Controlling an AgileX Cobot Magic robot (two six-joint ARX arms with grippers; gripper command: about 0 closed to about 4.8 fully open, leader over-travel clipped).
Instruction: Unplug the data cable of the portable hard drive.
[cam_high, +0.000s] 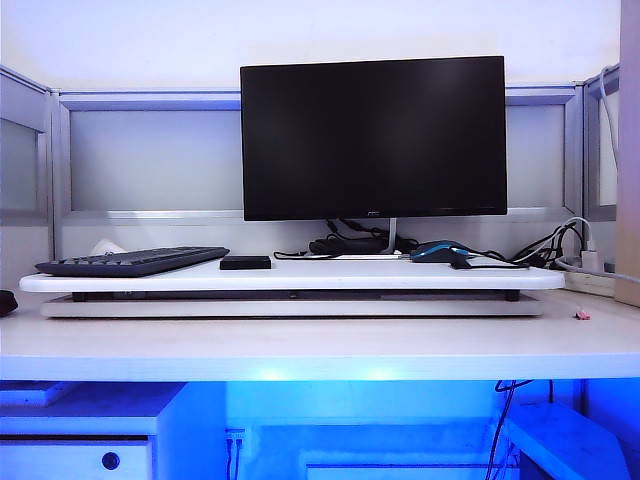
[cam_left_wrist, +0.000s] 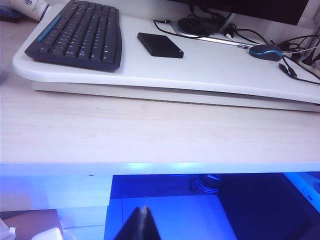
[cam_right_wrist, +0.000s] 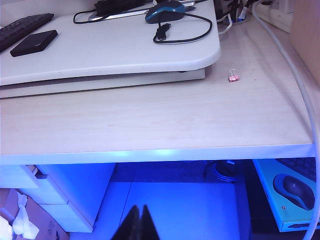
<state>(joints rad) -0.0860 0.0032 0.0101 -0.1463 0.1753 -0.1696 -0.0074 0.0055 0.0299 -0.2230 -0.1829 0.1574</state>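
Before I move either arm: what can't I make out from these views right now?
1. Portable hard drive: its port side faces away in the exterior view and is too small in both wrist views, so plugged or unplugged is unclear.
2. Cord tangle: overlapping black cords hide which one leads to the drive.
3. Left claw, right claw: only shut tips show, cut off by wrist-view edges; absent from the exterior view.

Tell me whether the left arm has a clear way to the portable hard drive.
Probably yes. The portable hard drive lies in the open on the white riser, beside the keyboard, nothing over it. The left end effector, shut, sits above desktop height.
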